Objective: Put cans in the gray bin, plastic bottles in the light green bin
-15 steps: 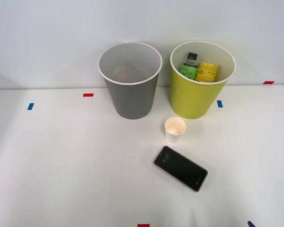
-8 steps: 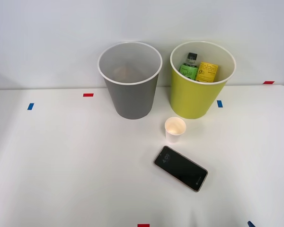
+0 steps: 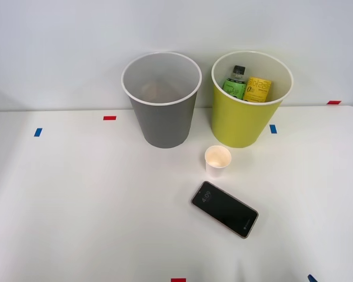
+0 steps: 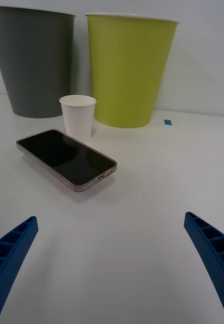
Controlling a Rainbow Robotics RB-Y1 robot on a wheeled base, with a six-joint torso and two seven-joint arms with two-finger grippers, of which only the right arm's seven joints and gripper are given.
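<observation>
Gray bin (image 3: 162, 117) and light green bin (image 3: 247, 114) stand side by side at the bench (image 3: 76, 205) far edge. Front view looks inside: 1 green-label plastic bottle (image 3: 235, 82) beside a yellow container (image 3: 257, 89) in the light green bin. Wrist view: right pincer (image 4: 112, 253) wide open, holding nothing, low near phone (image 4: 66, 158) and paper cup (image 4: 77, 115).

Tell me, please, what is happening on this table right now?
The robot is sorting rubbish into two bins. The light green bin already holds a plastic bottle and a yellow container; something pale lies inside the gray bin. The right gripper is open and empty, low over the table, facing a phone and a paper cup.
</observation>
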